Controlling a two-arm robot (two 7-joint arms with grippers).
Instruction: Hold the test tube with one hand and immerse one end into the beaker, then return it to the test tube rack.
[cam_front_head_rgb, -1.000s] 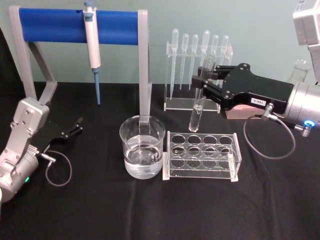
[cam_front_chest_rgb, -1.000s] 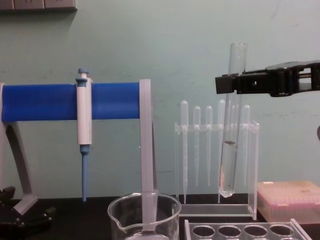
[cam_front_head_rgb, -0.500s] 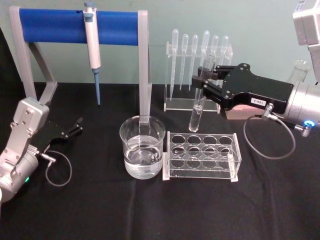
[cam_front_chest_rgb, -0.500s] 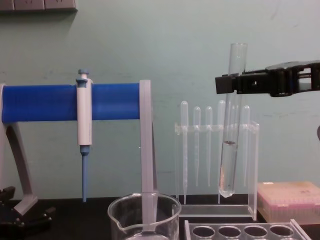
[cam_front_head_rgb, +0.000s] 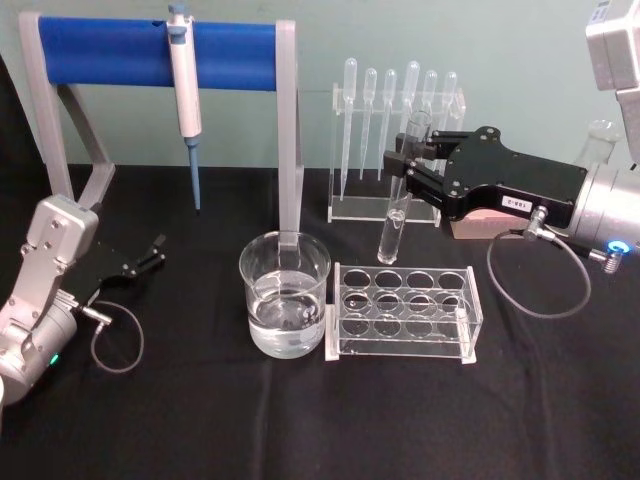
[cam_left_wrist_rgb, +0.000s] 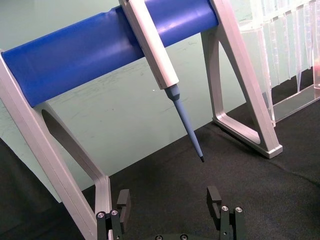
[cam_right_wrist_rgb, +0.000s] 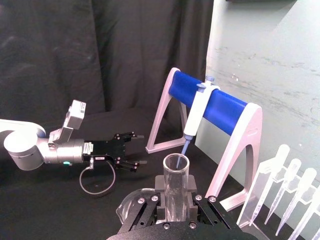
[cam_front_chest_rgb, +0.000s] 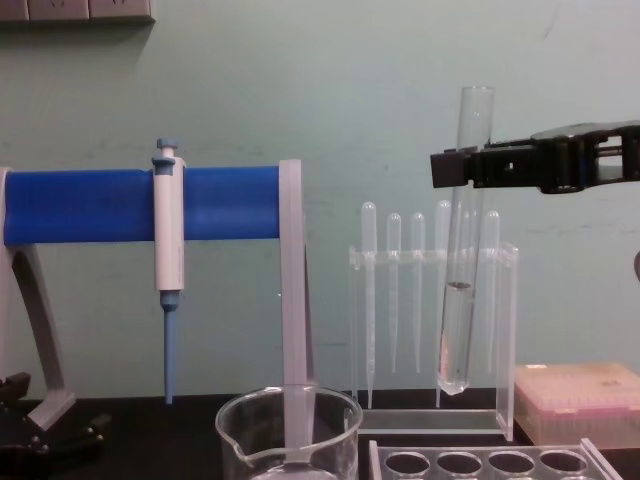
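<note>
Where the right gripper (cam_front_head_rgb: 405, 165) reaches in from the right, its flat black fingers are closed on the tube (cam_front_head_rgb: 398, 195) a little below the open rim, pinching the glass between them. The tube is a long, clear, smooth cylinder with a rounded bottom. It hangs nearly upright with a slight lean, clear of the cloth (cam_front_head_rgb: 300, 420), and its lower part holds clear liquid. In the chest view the tube (cam_front_chest_rgb: 460, 300) hangs in front of the pipettes (cam_front_chest_rgb: 393, 290), with its bottom above the rack (cam_front_chest_rgb: 480, 462). The right wrist view looks down into its round mouth (cam_right_wrist_rgb: 176, 186).

The beaker (cam_front_head_rgb: 262, 275) is a wide glass cylinder with a spout on its rim. It is partly filled with water and stands just to the left of the rack (cam_front_head_rgb: 400, 338), well apart from the tube. The rack is a clear plastic block with rows of round holes, lying in front of and below the tube.

Behind the tube, thin bulb-topped pipettes (cam_front_head_rgb: 395, 100) hang in a clear holder. A grey frame with a blue bar (cam_front_head_rgb: 150, 52) carries a white-and-blue pipettor (cam_front_head_rgb: 184, 80), and one grey leg of the frame rises directly behind the beaker. A pink box (cam_front_chest_rgb: 580, 400) sits under the right arm.

The left gripper (cam_front_head_rgb: 155, 250) rests low over the matte black cloth at the left, its fingers (cam_left_wrist_rgb: 214, 197) spread wide and holding nothing.
</note>
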